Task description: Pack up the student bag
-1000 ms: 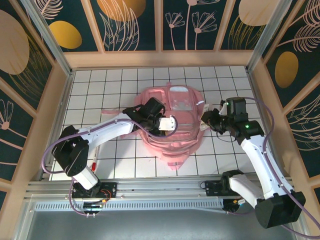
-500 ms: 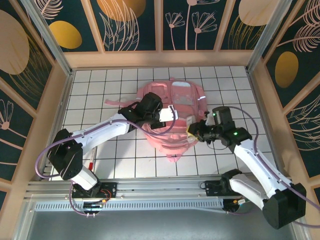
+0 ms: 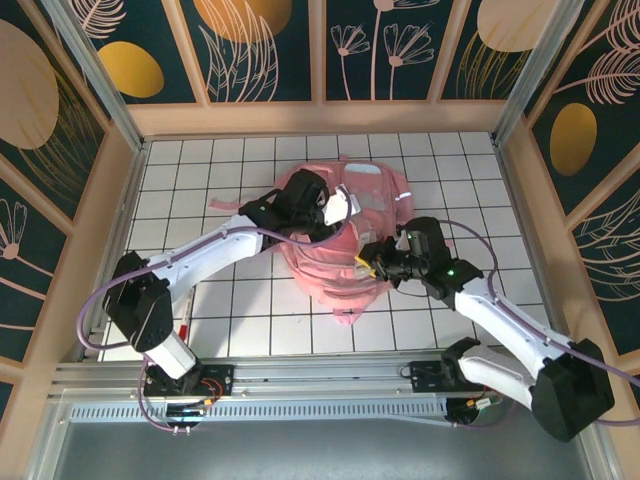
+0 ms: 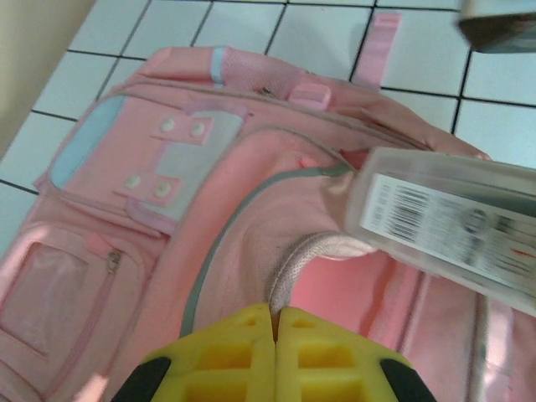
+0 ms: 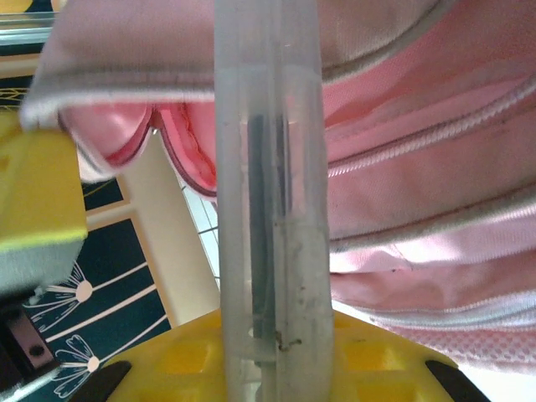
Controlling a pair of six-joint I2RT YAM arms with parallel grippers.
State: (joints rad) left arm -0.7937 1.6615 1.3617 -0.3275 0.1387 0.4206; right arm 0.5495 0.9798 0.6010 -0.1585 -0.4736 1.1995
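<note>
Pink student bag [image 4: 243, 218] — rim seemingly nipped in left pincer [image 4: 274, 316].

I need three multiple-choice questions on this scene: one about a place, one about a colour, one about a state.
1. The student bag lies:
A) on the tiled table
B) on the back wall
C) on the metal rail

2. The fingers of the right gripper are:
A) blue
B) yellow
C) red

3. The right gripper is:
A) open and empty
B) shut on a strap
C) shut on the clear case

Key: 1 A, its pink fabric rests on the white tiles; 2 B, the right wrist view shows them yellow; 3 C, the case stands clamped between the fingers.
</note>
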